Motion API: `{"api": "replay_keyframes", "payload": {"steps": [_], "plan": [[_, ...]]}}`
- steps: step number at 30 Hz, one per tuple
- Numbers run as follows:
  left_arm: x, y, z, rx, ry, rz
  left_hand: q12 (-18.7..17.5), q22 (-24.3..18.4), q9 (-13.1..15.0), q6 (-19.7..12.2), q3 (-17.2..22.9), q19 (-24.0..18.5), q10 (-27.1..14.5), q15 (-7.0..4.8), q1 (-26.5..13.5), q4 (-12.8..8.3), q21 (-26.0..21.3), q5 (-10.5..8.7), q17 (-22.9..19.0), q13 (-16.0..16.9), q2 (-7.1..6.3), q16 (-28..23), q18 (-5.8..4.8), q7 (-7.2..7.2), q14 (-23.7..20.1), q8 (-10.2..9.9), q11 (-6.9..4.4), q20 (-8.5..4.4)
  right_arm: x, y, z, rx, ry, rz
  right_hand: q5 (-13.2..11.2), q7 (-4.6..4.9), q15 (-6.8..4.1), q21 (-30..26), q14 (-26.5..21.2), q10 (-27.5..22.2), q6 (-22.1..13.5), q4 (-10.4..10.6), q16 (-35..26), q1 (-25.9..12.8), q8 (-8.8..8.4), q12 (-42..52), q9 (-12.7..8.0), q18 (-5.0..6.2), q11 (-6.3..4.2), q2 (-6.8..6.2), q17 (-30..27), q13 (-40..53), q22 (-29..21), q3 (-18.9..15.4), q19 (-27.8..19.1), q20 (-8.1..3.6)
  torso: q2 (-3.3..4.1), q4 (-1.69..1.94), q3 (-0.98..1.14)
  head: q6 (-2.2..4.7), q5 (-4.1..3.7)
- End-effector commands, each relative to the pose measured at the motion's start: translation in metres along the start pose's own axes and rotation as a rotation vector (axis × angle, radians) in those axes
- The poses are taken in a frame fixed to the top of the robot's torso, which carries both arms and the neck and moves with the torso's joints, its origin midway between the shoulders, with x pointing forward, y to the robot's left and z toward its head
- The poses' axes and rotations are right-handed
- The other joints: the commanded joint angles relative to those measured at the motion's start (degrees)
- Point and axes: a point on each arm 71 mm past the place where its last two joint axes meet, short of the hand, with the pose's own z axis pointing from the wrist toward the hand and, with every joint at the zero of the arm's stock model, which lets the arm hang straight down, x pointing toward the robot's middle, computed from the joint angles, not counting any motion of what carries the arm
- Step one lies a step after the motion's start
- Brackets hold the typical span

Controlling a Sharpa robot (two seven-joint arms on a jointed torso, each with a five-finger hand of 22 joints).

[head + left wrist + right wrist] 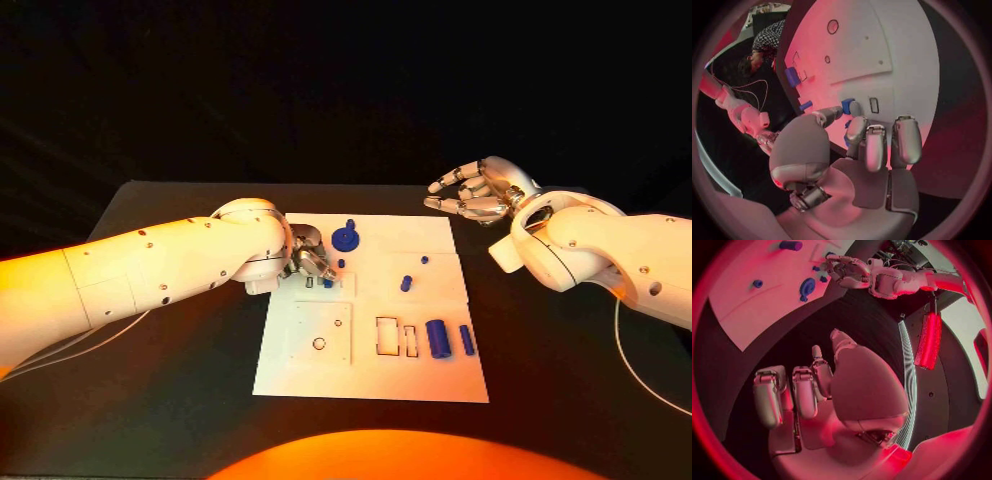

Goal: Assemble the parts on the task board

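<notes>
Left wrist view: blue part (847,106) at fingertips (857,126).

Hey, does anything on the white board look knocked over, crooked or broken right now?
Nothing stands out. The white task board lies flat and square on the black table; the blue cylinder and thin blue rod lie parallel beside the rectangular slots.

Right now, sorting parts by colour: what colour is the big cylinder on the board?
Blue; the cylinder shows best in the head view.

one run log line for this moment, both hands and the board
left hand: over task board, fingertips at small blue part | right hand: off board, holds nothing, fingers curled | step: assembling
</notes>
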Motion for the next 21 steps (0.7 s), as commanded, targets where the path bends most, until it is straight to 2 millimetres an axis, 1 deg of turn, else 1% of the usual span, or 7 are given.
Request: {"api": "replay_keyframes", "payload": {"steps": [1, 9, 14, 18, 19, 20, 21], "plan": [[0.0014, 0.0000, 0.0002, 0.008, 0.016, 0.002, 0.22, 0.06, 0.12, 0.08, -0.58, -0.09, 0.04, -0.26, -0.33, 0.21, -0.11, -0.32, 11.64, 0.11, 0.30, 0.38, -0.30, 0.30, 5.15, -0.41, -0.30, -0.37, 0.0007, 0.0006, -0.0002, -0.014, 0.009, -0.008, 0.21, 0.02, -0.26, -0.01, 5.03, -0.13, 0.21, 0.07, -0.25, -0.55, 0.31, -0.14, 0.03, -0.74, -0.02, -0.19, 11.15, 3.08, 14.92, 0.17, 5.98, -0.43, 0.02, 0.01, -0.04, 0.10, 0.01], [0.0003, 0.0019, 0.0002, 0.005, 0.009, -0.002, 0.17, 0.06, 0.41, 0.45, -5.80, -0.07, 0.06, -0.21, -1.16, 3.27, -0.20, -0.53, 11.62, 0.28, -0.36, 0.37, -0.30, 0.40, 5.14, -0.89, -0.21, -0.32, 0.0005, 0.0003, -0.0002, -0.013, 0.008, -0.008, 0.18, 0.02, -0.25, -0.06, 5.02, -0.16, 0.20, 0.12, -0.27, -0.96, 0.34, -0.18, 0.03, -0.72, -0.02, -0.15, 11.10, 3.03, 14.89, 0.14, 5.96, -0.44, -0.01, 0.02, -0.06, 0.16, -0.02], [0.0001, 0.0014, 0.0002, 0.007, 0.006, -0.008, 0.19, 0.08, 0.58, 0.60, -8.87, -0.05, 0.11, -0.20, -1.11, 4.99, -0.24, -0.66, 11.66, 0.45, -0.62, 0.38, -0.30, 0.41, 5.15, -1.17, -0.20, -0.32, 0.0004, 0.0000, -0.0001, -0.014, 0.006, -0.008, 0.14, 0.01, -0.26, -0.14, 5.00, -0.17, 0.18, 0.15, -0.30, -1.42, 0.37, -0.20, 0.02, -0.70, -0.02, -0.07, 11.04, 3.00, 14.84, 0.12, 5.92, -0.43, -0.04, 0.01, -0.01, 0.17, 0.00], [0.0001, 0.0013, 0.0001, 0.009, 0.005, -0.012, 0.21, 0.14, 0.64, 0.66, -10.11, -0.02, 0.14, -0.19, -1.33, 5.32, -0.23, -1.19, 11.66, 0.53, -0.69, 0.38, -0.31, 0.42, 5.15, -1.30, -0.18, -0.31, 0.0003, -0.0002, -0.0002, -0.013, 0.006, -0.008, 0.10, 0.01, -0.26, -0.18, 5.00, -0.17, 0.17, 0.16, -0.31, -1.76, 0.39, -0.20, 0.01, -0.69, -0.02, -0.02, 11.03, 2.98, 14.82, 0.10, 5.90, -0.44, -0.03, -0.01, 0.03, 0.23, 0.05], [0.0001, 0.0014, 0.0000, 0.009, 0.005, -0.013, 0.20, 0.09, 0.66, 0.67, -10.78, -0.05, 0.14, -0.18, -1.53, 5.37, -0.27, -1.67, 11.69, 0.55, -0.72, 0.39, -0.30, 0.41, 5.16, -1.38, -0.18, -0.31, 0.0003, -0.0003, -0.0002, -0.013, 0.005, -0.007, 0.10, 0.01, -0.26, -0.18, 5.00, -0.17, 0.17, 0.16, -0.31, -1.76, 0.39, -0.20, 0.01, -0.69, -0.02, -0.02, 11.03, 2.98, 14.82, 0.10, 5.90, -0.44, -0.01, -0.01, 0.03, 0.24, 0.05], [-0.0001, 0.0014, -0.0001, 0.009, 0.004, -0.014, 0.18, 0.18, 0.68, 0.68, -11.15, 0.00, 0.13, -0.18, -1.63, 5.39, -0.24, -1.94, 11.70, 0.53, -0.71, 0.39, -0.31, 0.41, 5.16, -1.42, -0.18, -0.30, 0.0003, -0.0003, -0.0002, -0.013, 0.005, -0.007, -1.17, -0.02, -0.27, -0.21, 5.00, -0.16, 0.16, 0.13, -0.33, -3.08, 0.49, -0.20, 0.01, -0.68, -0.04, 0.27, 10.99, 2.93, 14.80, -0.09, 5.89, -0.44, -0.02, -0.02, 0.02, 0.23, 0.05], [-0.0003, 0.0015, -0.0003, 0.010, 0.003, -0.016, 0.20, 0.13, 0.69, 0.69, -11.27, -0.03, 0.14, -0.18, -1.66, 5.39, -0.26, -2.04, 11.71, 0.56, -0.70, 0.40, -0.30, 0.40, 5.17, -1.44, -0.18, -0.30, 0.0002, -0.0004, -0.0002, -0.013, 0.005, -0.006, -1.61, -0.04, -0.28, -0.20, 4.99, -0.14, 0.15, 0.13, -0.36, -3.45, 0.53, -0.19, 0.01, -0.69, -0.05, 0.35, 10.94, 2.93, 14.81, -0.16, 5.90, -0.44, -0.02, -0.02, 0.04, 0.23, 0.06]]}}
